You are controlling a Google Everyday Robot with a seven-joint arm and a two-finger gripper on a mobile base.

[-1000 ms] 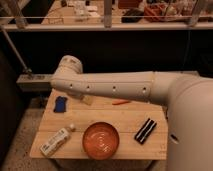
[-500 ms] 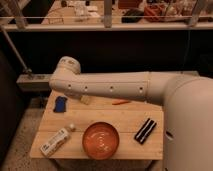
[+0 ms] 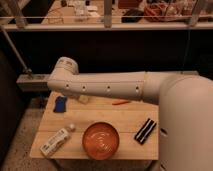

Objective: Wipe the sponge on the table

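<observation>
Camera view: sponge (image 3: 60,104) flat on the table (image 3: 117,114), back-left corner.
Gripper (image 3: 82,99) hangs well above the table, just right of the sponge, mostly hidden under the arm (image 3: 107,87); whether it is spread or closed, I cannot tell. For any wiping stroke, keep the pad flat on the planks with light pressure, clear of the orange bowl (image 3: 101,140) and white bottle (image 3: 55,142).

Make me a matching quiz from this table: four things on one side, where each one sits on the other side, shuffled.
Things:
1. sponge
2. orange bowl
3. black ribbed block
4. white bottle

Places on the table:
A. near edge, middle
B. far left
C. near left corner
D. right side

Pairs: 1-B, 2-A, 3-D, 4-C.

The gripper is mostly hidden under the arm, just right of the sponge.
</observation>
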